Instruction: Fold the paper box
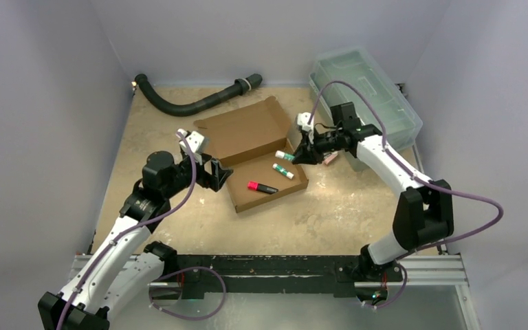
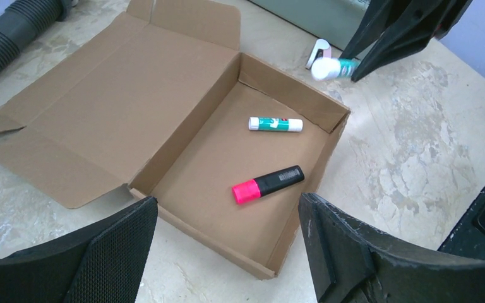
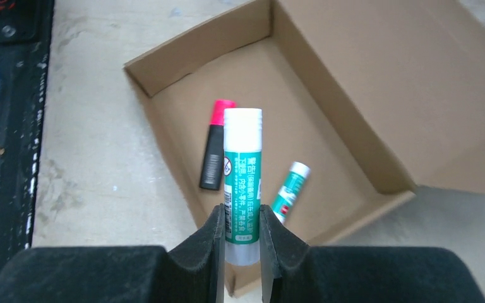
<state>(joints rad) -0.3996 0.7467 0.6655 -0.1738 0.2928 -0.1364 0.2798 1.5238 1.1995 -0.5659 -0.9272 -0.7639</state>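
In paper box [image 2: 290, 95]: pink marker [image 2: 268, 184], glue stick [image 2: 275, 124]. My right gripper [image 3: 240, 221] pinches second glue stick [image 3: 242, 170] by box rim; left gripper [image 2: 226, 205] wide, empty.

We find only Chinese print and a round sign (too fine to read) on the glue stick [image 3: 242, 170] above the paper box [image 3: 271, 107].

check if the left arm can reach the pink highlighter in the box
Probably yes: the left gripper is open and empty beside the paper box, whose lid lies open, leaving the highlighter uncovered.
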